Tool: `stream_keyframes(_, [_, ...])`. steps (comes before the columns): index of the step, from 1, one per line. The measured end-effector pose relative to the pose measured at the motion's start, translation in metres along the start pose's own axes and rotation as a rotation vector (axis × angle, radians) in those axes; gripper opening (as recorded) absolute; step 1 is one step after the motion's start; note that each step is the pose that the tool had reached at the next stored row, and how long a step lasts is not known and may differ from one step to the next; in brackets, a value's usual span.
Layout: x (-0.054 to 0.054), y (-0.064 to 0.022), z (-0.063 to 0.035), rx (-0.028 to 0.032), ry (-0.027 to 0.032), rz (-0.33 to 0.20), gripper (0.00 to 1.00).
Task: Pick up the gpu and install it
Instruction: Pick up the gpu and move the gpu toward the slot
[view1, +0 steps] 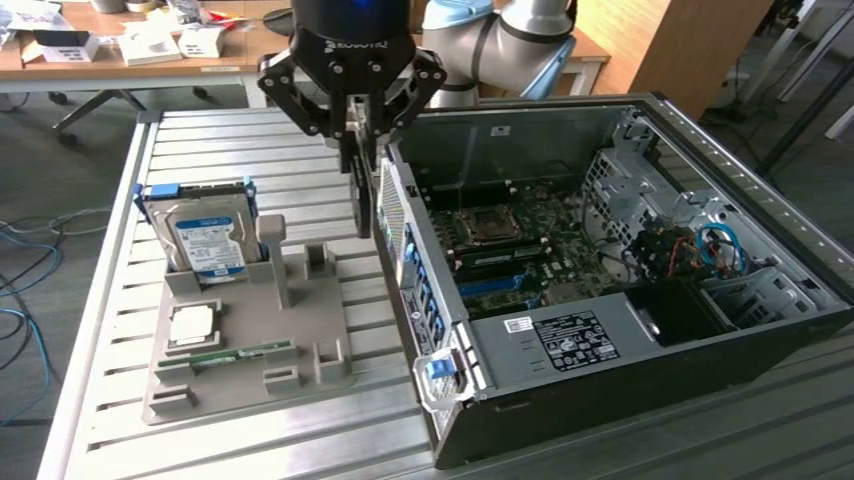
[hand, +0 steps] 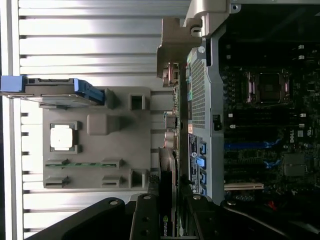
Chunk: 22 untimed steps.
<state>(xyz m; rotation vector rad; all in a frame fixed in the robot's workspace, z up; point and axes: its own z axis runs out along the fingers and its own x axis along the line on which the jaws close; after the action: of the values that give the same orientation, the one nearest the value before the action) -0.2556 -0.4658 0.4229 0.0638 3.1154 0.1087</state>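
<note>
My gripper is shut on the gpu, a thin dark card that hangs edge-on below the fingers. It is in the air between the grey parts holder and the rear wall of the open computer case. In the wrist view the gpu runs away from my gripper along the outside of the case wall. Its pale metal end bracket is at the far end. The motherboard lies exposed inside the case.
The grey holder carries a blue-labelled hard drive standing upright, a square processor and a green memory stick. All of it rests on a ribbed metal table. A cluttered wooden desk stands behind.
</note>
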Motion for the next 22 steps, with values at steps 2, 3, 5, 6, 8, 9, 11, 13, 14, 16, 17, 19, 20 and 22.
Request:
stream_keyframes(2, [-0.006,0.0002,0.0002,0.0000,0.0000,0.000,0.26])
stream_keyframes(3, [-0.008,0.0003,0.0002,-0.0001,0.0000,0.000,0.26])
stream_keyframes(5, [-0.015,0.0006,0.0004,0.0000,-0.0001,0.000,0.26])
stream_keyframes(6, [-0.018,0.0008,0.0005,-0.0001,-0.0001,0.000,0.26])
stream_keyframes(8, [-0.024,0.0010,0.0006,0.0000,-0.0001,0.000,0.26])
stream_keyframes(9, [-0.027,0.0012,0.0007,0.0000,0.0000,0.000,0.26])
stream_keyframes(11, [-0.034,0.0014,0.0008,0.0001,0.0000,0.000,0.26])
stream_keyframes(13, [-0.040,0.0017,0.0011,0.0000,-0.0001,0.000,0.26])
stream_keyframes(14, [-0.043,0.0019,0.0011,0.0000,0.0000,0.000,0.26])
stream_keyframes(16, [-0.050,0.0022,0.0013,0.0000,0.0000,0.000,0.26])
stream_keyframes(17, [-0.053,0.0023,0.0013,0.0000,0.0000,0.000,0.26])
stream_keyframes(19, [-0.060,0.0027,0.0015,0.0001,0.0000,0.000,0.26])
stream_keyframes(20, [-0.064,0.0030,0.0016,0.0000,0.0001,0.000,0.26])
stream_keyframes(22, [-0.071,0.0034,0.0019,-0.0001,-0.0001,0.000,0.26])
